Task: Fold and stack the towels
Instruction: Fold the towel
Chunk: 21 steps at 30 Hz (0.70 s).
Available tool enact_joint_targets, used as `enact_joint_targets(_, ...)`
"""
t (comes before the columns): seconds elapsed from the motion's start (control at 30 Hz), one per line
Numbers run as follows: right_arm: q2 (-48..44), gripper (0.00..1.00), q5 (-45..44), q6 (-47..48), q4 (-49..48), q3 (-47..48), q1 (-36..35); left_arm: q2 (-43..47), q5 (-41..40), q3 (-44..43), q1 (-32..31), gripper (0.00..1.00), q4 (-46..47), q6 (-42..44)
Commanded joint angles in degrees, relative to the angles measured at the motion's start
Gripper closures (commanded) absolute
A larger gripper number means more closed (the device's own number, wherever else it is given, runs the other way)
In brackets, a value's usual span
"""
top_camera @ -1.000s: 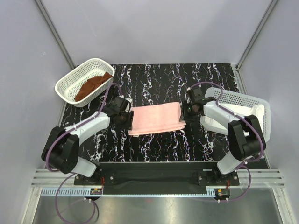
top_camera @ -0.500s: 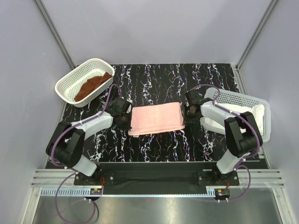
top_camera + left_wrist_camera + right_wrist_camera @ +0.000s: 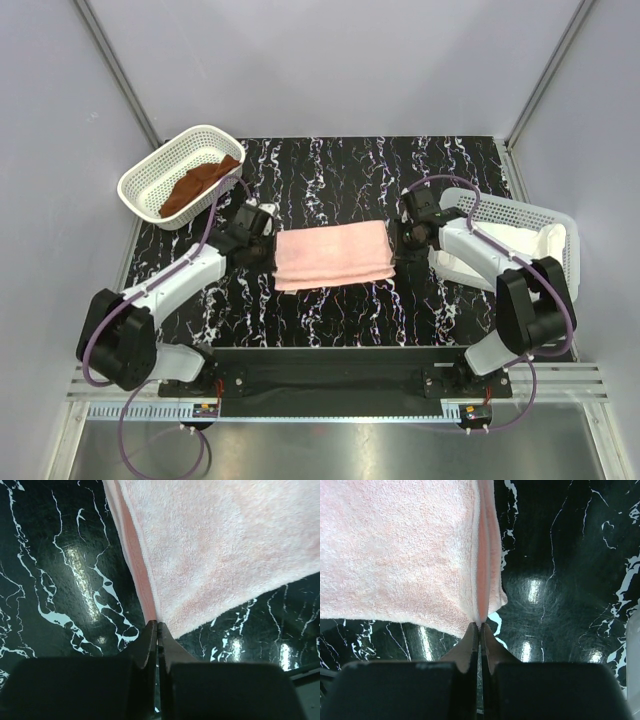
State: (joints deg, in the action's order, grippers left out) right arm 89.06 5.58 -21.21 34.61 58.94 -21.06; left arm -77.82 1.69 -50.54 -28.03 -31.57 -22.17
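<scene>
One folded pale pink towel (image 3: 332,255) lies at the middle of the table (image 3: 330,170). The left gripper (image 3: 157,625) has its fingers closed tight on the towel's left edge, and the right gripper (image 3: 480,625) has its fingers closed tight on the right edge. Of two white lattice baskets, the right basket (image 3: 500,206) holds a pale shape (image 3: 550,245), partly hidden and hard to identify, while the far-left basket (image 3: 140,176) holds one bunched rust-brown towel (image 3: 195,183).
</scene>
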Motion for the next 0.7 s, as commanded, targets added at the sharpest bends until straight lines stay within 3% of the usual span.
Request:
enact_joint_targets(0.0, -1.2, 1.0, 1.9, 0.3, -0.1, -1.4, -0.5, 2.4, 1.2, 1.7, -0.1, 1.0, 1.1, -1.0)
enact_joint_targets(0.3, 2.9, 0.98, -1.2, -0.2, -6.0, -8.3, -0.5, -1.3, 4.4, 9.7, -0.1, 1.0, 7.5, -3.2)
enact_joint_targets(0.4, 2.1, 0.86, -2.9, -0.2, -6.0, -8.5, -0.4, -1.1, 5.6, 9.2, -0.1, 0.99, 7.1, -2.7)
enact_joint_targets(0.47, 0.5, 0.69, -3.6, -0.2, -4.7, -7.8, -0.5, -0.1, 5.1, 8.3, -0.1, 0.79, 5.3, -2.7)
enact_joint_targets(0.5, -0.2, 0.64, -3.5, -0.1, -4.0, -7.4, -0.5, 1.3, 4.8, 6.8, -0.1, 0.76, 3.2, -2.4)
enact_joint_targets(0.67, -4.7, 0.62, -1.0, -1.0, 1.0, -2.5, -0.4, 3.1, 1.2, -1.6, -0.1, 0.55, -4.3, 0.5)
